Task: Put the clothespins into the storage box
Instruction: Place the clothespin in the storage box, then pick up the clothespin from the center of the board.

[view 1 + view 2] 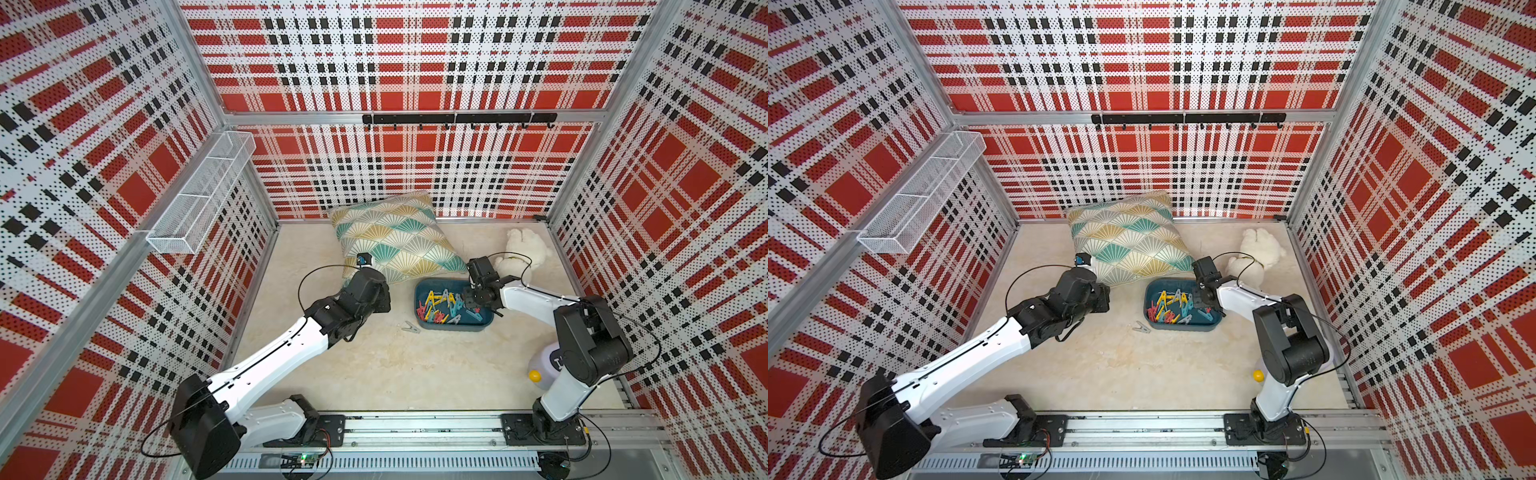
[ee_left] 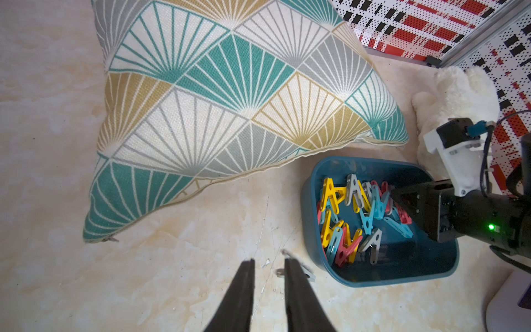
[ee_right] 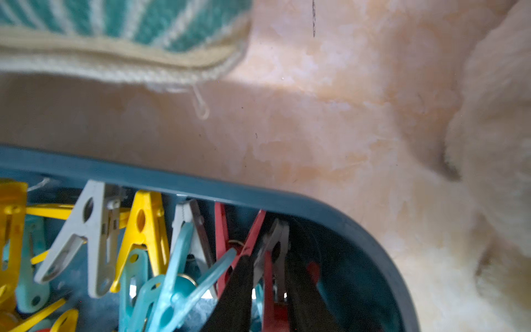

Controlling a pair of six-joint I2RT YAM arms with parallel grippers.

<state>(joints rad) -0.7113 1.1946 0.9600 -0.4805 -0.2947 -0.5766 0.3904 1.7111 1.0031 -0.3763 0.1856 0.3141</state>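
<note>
The storage box [image 1: 457, 328] [image 1: 1183, 327] is a shallow dark teal tub on the floor in front of the pillow. It holds several red, yellow, teal and grey clothespins [image 1: 436, 305] [image 2: 330, 189] [image 3: 146, 218]. One grey clothespin [image 1: 410, 327] [image 1: 1142, 328] [image 2: 307, 274] lies on the floor just outside the box's left end. My right gripper [image 3: 270, 264] [image 1: 467, 301] reaches down into the box's right half, its jaws a little apart, with a grey and a red clip loose between them. My left gripper [image 2: 268, 263] hovers left of the box, narrowly open and empty. The loose grey clip lies partly behind one of its fingers.
A fan-patterned pillow [image 1: 395, 237] lies behind the box, almost touching it. A white plush toy [image 1: 521, 253] sits at the back right, next to the right arm. A pale lilac bottle with a yellow cap lies by the right arm's base. A wire mesh basket [image 1: 199, 195] hangs on the left wall.
</note>
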